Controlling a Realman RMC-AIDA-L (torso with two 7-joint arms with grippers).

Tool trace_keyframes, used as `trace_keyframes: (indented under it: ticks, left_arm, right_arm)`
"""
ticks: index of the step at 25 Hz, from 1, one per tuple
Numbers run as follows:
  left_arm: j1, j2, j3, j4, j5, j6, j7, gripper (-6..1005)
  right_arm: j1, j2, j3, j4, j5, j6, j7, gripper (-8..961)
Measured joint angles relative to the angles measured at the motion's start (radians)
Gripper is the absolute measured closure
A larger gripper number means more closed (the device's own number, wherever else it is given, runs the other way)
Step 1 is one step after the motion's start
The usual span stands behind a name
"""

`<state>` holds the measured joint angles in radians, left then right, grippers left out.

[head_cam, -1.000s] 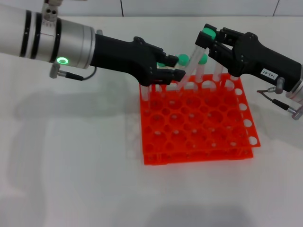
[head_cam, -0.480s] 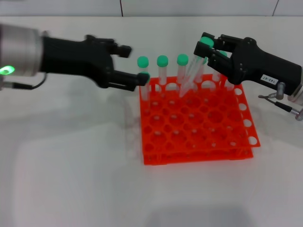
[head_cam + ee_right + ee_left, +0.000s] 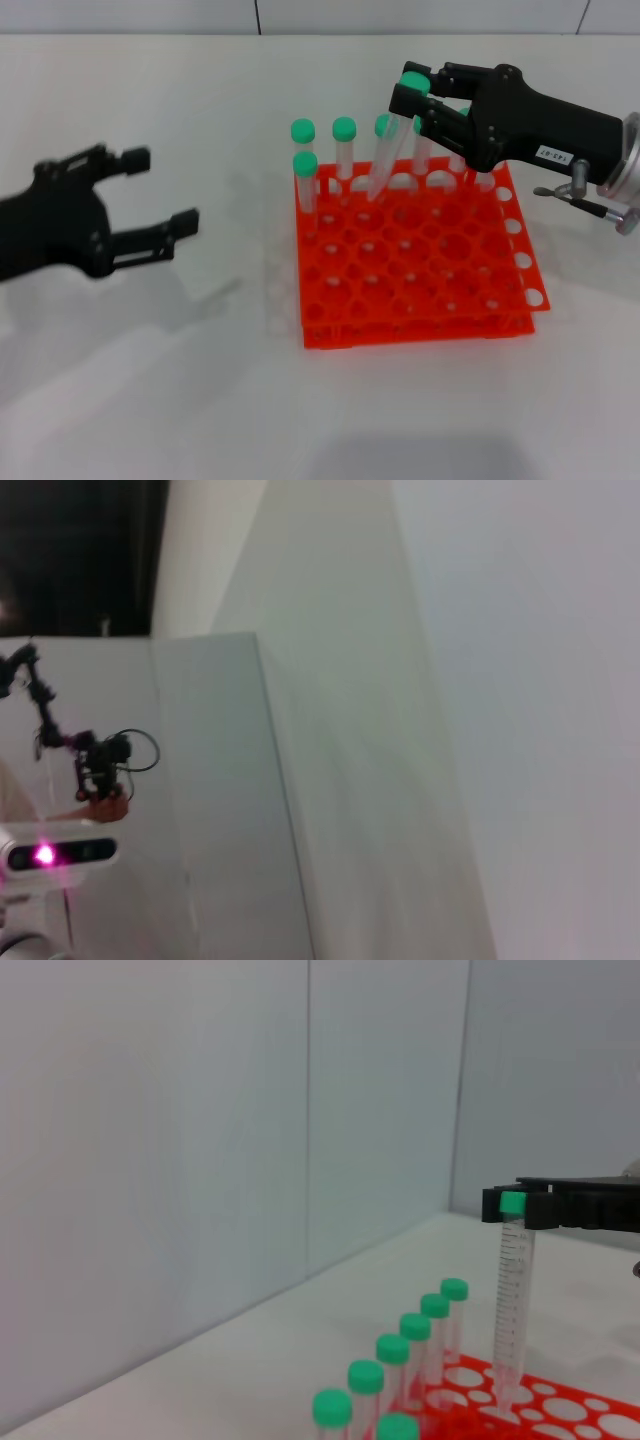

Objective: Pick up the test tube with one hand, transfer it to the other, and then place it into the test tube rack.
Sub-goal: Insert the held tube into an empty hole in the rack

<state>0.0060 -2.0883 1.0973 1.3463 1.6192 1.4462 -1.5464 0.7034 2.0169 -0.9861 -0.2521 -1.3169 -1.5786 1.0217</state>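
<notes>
My right gripper [image 3: 408,90], black with a white label on its wrist, is shut on the green cap of the test tube [image 3: 390,150]. The tube hangs tilted, its rounded end above a hole in the back rows of the orange test tube rack [image 3: 420,300]. The left wrist view shows the same gripper [image 3: 540,1206] holding the tube [image 3: 514,1310] over the rack [image 3: 560,1410]. My left gripper [image 3: 162,190] is open and empty, well above the table far left of the rack.
Several other green-capped tubes [image 3: 343,150] stand in the rack's back rows, close beside the held tube; they also show in the left wrist view [image 3: 400,1360]. The white table [image 3: 200,380] spreads around the rack. The right wrist view shows mostly walls.
My left gripper has drawn back from the rack, far to the left, and stands open. My right gripper has shifted slightly left with the tube, whose lower end still hangs above the rack.
</notes>
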Motion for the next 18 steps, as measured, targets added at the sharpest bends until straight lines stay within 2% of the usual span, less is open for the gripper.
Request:
trace_keyframes:
  ticks: [3,9,12,18]
  left_arm:
    - [0.029,-0.001,-0.007,-0.128,-0.071,-0.002,0.118,118]
    - [0.023,0.002,-0.025,-0.346,-0.133,0.000,0.305,120]
    - [0.017,0.004,-0.036,-0.395,-0.139,0.004,0.331,121]
    - [0.021,0.003,-0.037,-0.416,-0.145,0.006,0.365,123]
  right_arm:
    - [0.012,0.000,-0.026,-0.020,0.000,0.023,0.004,668]
    - [0.061,0.010,-0.063,-0.016,0.011,0.087,-0.003,664]
    - [0.085,0.011,-0.063,0.017,0.037,0.097,-0.009,662]
    - [0.133,0.011,-0.064,0.144,0.108,0.110,-0.126,658]
